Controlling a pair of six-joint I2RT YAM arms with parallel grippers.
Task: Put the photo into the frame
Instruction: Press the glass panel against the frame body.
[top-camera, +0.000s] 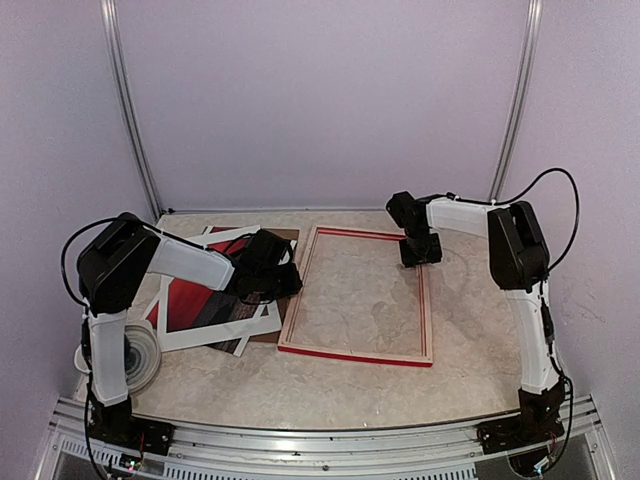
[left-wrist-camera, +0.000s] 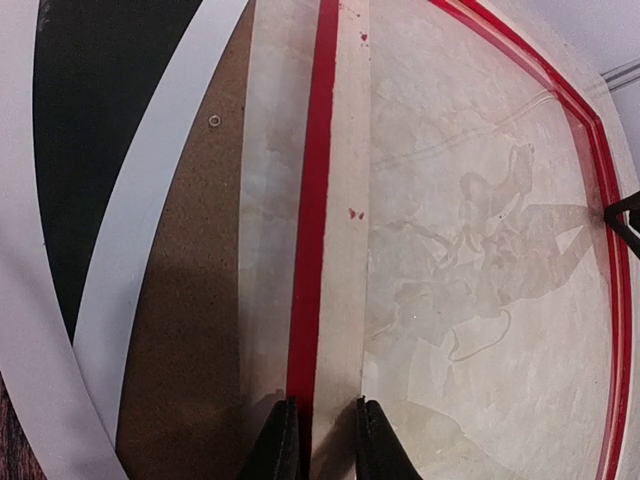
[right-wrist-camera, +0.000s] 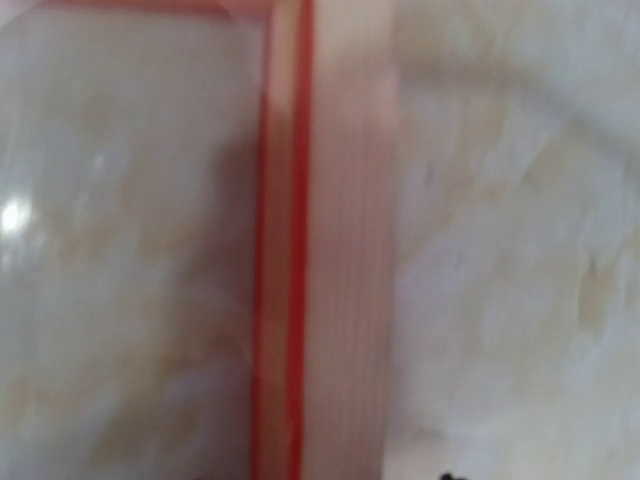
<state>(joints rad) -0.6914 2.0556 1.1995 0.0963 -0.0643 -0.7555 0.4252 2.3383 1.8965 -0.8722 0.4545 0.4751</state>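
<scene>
The frame (top-camera: 355, 352) lies flat in the middle of the table, pale wood side up with red showing along its edges. My left gripper (top-camera: 283, 282) is at its left rail. In the left wrist view the black fingertips (left-wrist-camera: 283, 445) sit on either side of that rail (left-wrist-camera: 335, 200), shut on it. The photo (top-camera: 185, 300), red and dark with a white border, lies left of the frame, partly under my left arm; a dark corner of the photo (left-wrist-camera: 90, 140) shows in the left wrist view. My right gripper (top-camera: 420, 256) hovers at the frame's right rail (right-wrist-camera: 345, 250) near the far corner, and its fingers are not visible.
A brown backing board (top-camera: 285, 237) lies under the photo, and the board (left-wrist-camera: 190, 300) reaches almost to the frame's left rail. A white round roll (top-camera: 140, 355) sits by the left arm's base. Lavender walls enclose the table on three sides.
</scene>
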